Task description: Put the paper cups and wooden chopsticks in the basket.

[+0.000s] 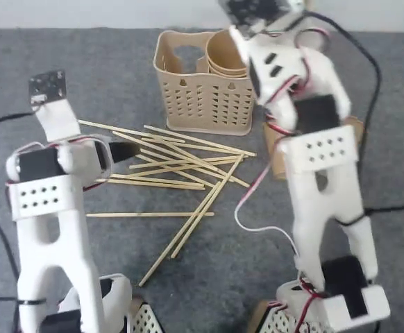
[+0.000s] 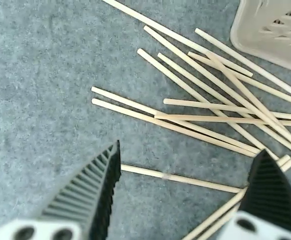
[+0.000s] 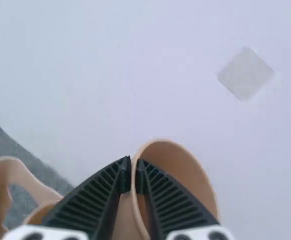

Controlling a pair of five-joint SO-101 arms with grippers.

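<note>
Right gripper [image 3: 134, 172] is pinched narrow on the rim of a cup [image 3: 178, 167], one finger inside and one outside. In the high view that cup is out of sight, lifted high; other cups are stacked in the right-hand part of the basket [image 1: 198, 104]. The basket stands near the far edge of the grey surface [image 1: 84, 55], where it meets the white wall [image 3: 110, 60], so there's tight room behind it. The right arm leans over the basket's right corner.

Left gripper [image 2: 188, 150] is spread wide, holding nothing, above the surface at the left end of the chopsticks [image 2: 210, 100]. A single chopstick [image 2: 180, 178] lies across the gap between its fingers, below them; contact not clear.

The chopsticks all lie on the surface in a loose crossed pile between the two arms. The far ends are just beside the basket's front wall. A few long ones run diagonally toward the near edge between the arm bases.

A white cable [image 1: 257, 229] loops on the surface beside the right arm, near the pile's right side.

Widest stretch of bare surface is left of the basket, past the left arm. There's a smaller bare patch at the front, between the arm bases.
</note>
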